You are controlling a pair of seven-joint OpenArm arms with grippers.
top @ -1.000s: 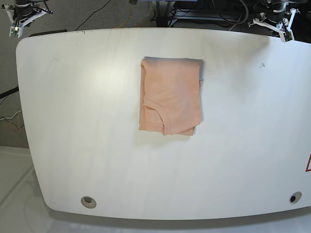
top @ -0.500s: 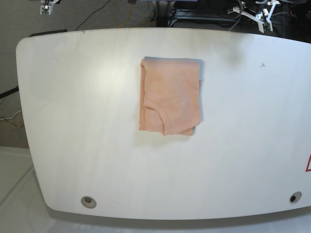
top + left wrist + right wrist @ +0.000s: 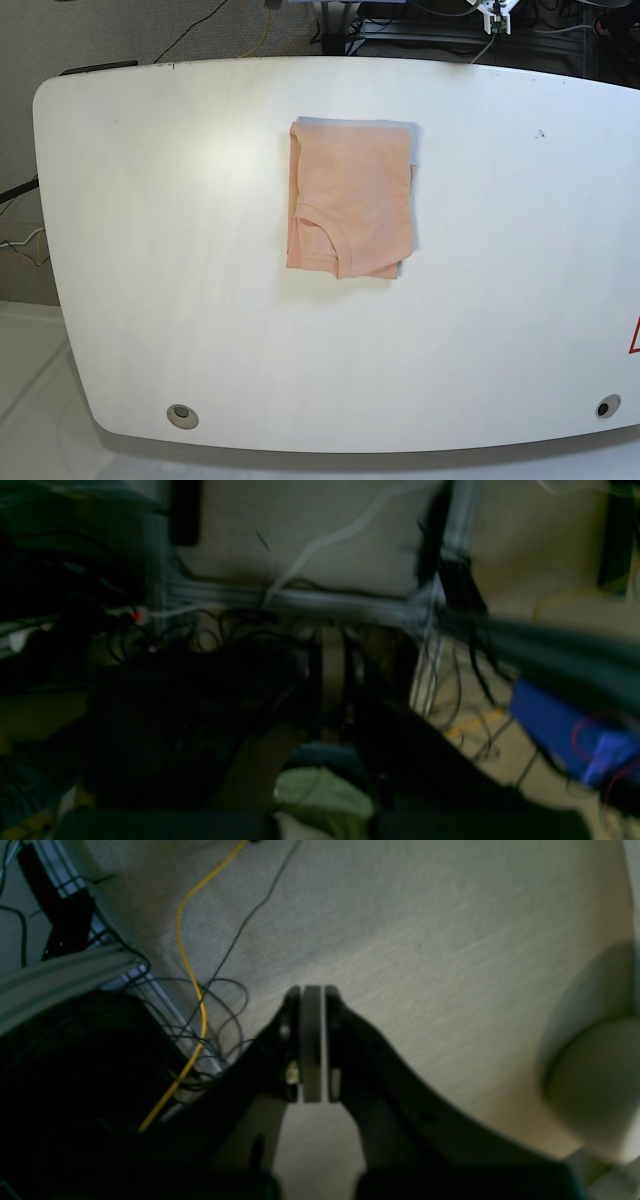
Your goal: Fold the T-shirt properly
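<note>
Both grippers are clamped shut and empty: right gripper (image 3: 313,1045) over floor, left gripper (image 3: 330,680) over cables, both beyond the table's (image 3: 150,250) far edge. T-shirt (image 3: 350,198) lies folded at table centre, long axis front-to-back, roughly midway between arms; neither is clearly nearer

The left wrist view is dark and blurred. The left pincer (image 3: 330,680) sits at centre, its pads pressed together with nothing between them, black arms spreading down toward the bottom edge. Behind it a grey rail (image 3: 300,600) runs across a pale floor (image 3: 350,540), with a white cable (image 3: 340,532) and a tangle of black wires (image 3: 450,680) hanging from it. A blue box (image 3: 555,720) lies at right, and something pale green (image 3: 320,792) shows low between the arms.
</note>
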